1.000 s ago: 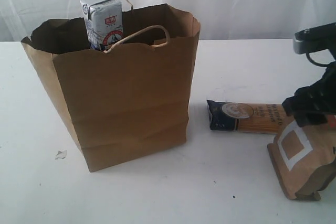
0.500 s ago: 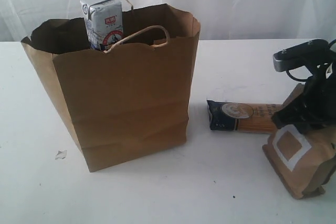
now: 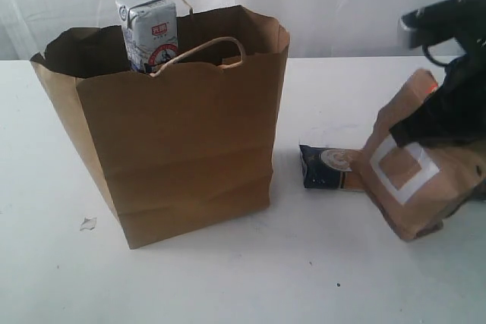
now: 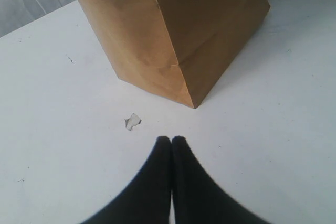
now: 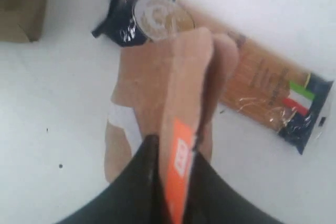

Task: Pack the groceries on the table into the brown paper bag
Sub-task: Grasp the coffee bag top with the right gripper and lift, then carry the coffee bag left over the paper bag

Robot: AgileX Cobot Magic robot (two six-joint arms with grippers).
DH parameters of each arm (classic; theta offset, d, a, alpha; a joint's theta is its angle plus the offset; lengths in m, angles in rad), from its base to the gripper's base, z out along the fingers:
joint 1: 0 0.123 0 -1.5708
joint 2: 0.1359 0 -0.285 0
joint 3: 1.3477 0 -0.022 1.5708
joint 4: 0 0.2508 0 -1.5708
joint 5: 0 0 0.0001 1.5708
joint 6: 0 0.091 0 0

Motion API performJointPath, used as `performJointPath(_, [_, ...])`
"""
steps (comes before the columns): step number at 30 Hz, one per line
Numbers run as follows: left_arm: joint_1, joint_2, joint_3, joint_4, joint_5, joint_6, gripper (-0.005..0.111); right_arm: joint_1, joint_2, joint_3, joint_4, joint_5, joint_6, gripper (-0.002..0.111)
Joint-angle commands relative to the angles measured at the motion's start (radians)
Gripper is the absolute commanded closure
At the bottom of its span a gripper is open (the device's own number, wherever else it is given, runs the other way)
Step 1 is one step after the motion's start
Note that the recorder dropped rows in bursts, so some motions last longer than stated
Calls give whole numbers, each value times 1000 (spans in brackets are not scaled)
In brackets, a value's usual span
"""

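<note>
Tilted brown pouch, white square outline, orange label along its top.

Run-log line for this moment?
right gripper: shut on brown pouch with orange label; left gripper: shut; brown paper bag: white-blue carton inside; dark-blue spaghetti packet: on table

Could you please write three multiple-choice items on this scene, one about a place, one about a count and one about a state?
1. Where is the small white-blue carton?
A. lying flat beside the bag
B. in the tall brown kraft paper bag
C. behind the bag

2. How many groceries show outside that bag?
A. one
B. two
C. four

3. How is the right tool?
A. open, empty
B. shut, empty
C. shut on the brown pouch with the orange label

Answers:
1 B, its top sticks out of the bag's mouth.
2 B, the pouch and the dark-blue spaghetti packet.
3 C, the black fingers pinch the pouch's top edge, and it hangs tilted.
</note>
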Motion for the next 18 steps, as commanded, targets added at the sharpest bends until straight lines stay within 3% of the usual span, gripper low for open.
performJointPath(1, [-1,-4,4,-5,1,-2,106,35,-77,-90,0,-14,-19,108])
performJointPath(18, [-1,-4,4,-5,1,-2,106,226,-62,-426,0,-156,-62,108])
